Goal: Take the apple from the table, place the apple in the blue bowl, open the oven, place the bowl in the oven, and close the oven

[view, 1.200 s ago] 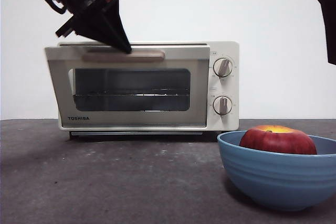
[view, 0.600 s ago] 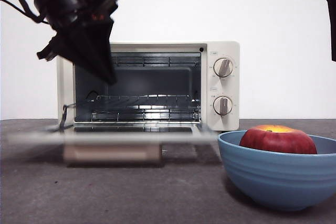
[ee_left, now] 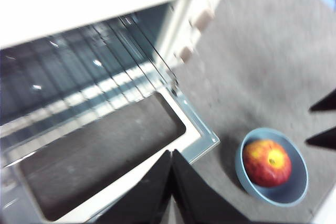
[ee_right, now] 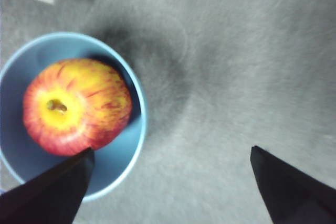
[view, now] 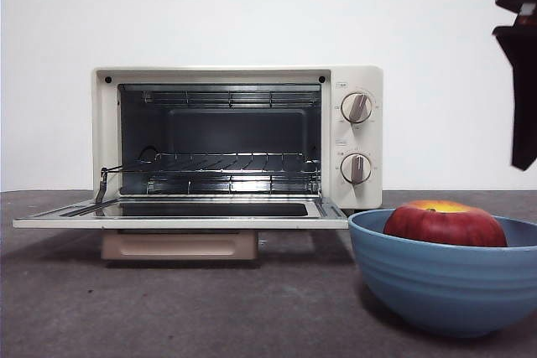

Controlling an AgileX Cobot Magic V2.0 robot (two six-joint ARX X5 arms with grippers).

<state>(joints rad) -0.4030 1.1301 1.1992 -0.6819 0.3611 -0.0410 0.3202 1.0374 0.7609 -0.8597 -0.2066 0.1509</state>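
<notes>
One apple [view: 443, 224] is sitting inside the blue bowl [view: 436, 282], which is standing on the table [view: 210, 308] at the near right. Above the bowl, the right gripper [ee_right: 170, 179] is hovering with its jaws spread wide apart, holding nothing; in the front view it is showing as a dark shape at the right edge. Farther back and to the left, the oven [view: 237, 136] is standing open, its door [view: 180, 214] lying flat and level toward the near side, exposing the wire rack [view: 226, 161] inside. The left gripper [ee_left: 170, 153] is hanging high above the lowered door, its jaws pressed together and gripping nothing, well apart from the bowl.
</notes>
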